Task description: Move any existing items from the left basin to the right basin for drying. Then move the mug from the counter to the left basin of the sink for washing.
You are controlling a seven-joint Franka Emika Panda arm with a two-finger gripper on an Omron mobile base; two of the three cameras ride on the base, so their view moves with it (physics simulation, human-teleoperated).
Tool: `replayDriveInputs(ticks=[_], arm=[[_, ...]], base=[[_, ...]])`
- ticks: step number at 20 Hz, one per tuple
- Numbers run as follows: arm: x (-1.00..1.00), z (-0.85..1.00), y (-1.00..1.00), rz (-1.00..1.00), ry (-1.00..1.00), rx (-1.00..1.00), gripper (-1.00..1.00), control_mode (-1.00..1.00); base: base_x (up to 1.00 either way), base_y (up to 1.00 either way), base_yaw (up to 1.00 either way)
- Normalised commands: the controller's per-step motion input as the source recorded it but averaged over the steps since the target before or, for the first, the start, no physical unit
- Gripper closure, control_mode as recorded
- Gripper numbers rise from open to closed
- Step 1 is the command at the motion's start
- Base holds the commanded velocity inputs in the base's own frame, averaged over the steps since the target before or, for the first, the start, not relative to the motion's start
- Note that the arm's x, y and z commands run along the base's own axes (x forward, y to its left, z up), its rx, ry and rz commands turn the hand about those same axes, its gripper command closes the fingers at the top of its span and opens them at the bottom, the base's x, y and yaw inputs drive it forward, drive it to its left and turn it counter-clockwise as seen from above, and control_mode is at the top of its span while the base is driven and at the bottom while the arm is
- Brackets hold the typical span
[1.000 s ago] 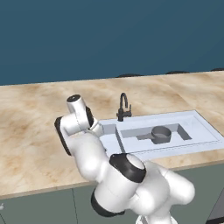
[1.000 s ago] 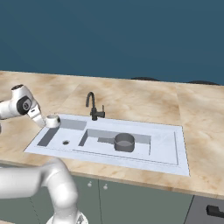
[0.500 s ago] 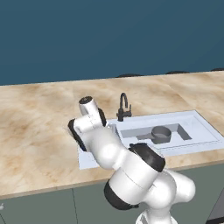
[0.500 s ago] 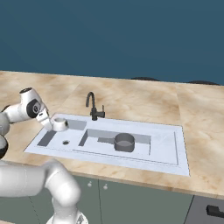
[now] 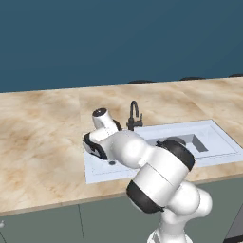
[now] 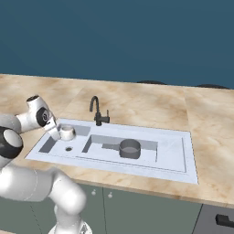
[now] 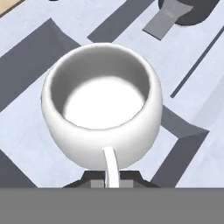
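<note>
Even, flat, shadow-soft rendered light

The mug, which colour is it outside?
White; the mug shows best in the hand view.

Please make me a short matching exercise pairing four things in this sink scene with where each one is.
Things:
1. mug
2. pan
3. faucet
4. drain hole

Places:
A. on the floor of the left basin
B. on the sink's back rim
C. held above the left basin
D. in the right basin

Pairs: 1-C, 2-D, 3-B, 4-A
</note>
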Motion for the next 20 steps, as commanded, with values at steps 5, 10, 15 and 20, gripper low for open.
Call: replayDriveInputs(ticks=[5, 10, 15, 20], arm=[[0.0, -0.28, -0.11, 0.0, 0.0, 0.0, 1.0, -1.0], [0.0, -0.23, -0.02, 0.0, 0.01, 0.0, 1.0, -1.0], [0.01, -0.2, 0.0, 0.0, 0.01, 0.0, 1.0, -1.0], [0.02, -0.23, 0.0, 0.0, 0.03, 0.0, 1.0, -1.0]], base=[[0.0, 0.0, 0.0], [0.0, 0.0, 0.0], [0.0, 0.0, 0.0], [0.0, 0.0, 0.0]])
